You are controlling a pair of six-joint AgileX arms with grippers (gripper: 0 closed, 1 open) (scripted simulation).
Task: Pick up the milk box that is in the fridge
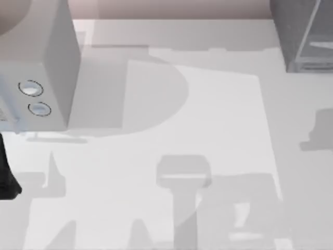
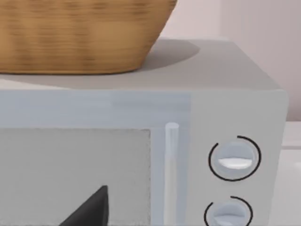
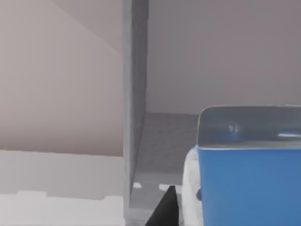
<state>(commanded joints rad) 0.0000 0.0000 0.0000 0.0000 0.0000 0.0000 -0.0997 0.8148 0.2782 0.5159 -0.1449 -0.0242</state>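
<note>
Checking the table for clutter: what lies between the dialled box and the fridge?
Bare tabletop, only shadows, between the dialled box and fridge, in the top view.

Wicker basket (image 2: 80,35) atop dialled box (image 2: 225,94)

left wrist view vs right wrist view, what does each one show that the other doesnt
Left wrist view alone: a woven tan wicker basket resting on a light grey box with two round dials, beside its pale vertical door handle.
Right wrist view alone: the small blue milk box standing in the dark grey fridge.
Both: a dark claw fingertip low in the frame.
</note>
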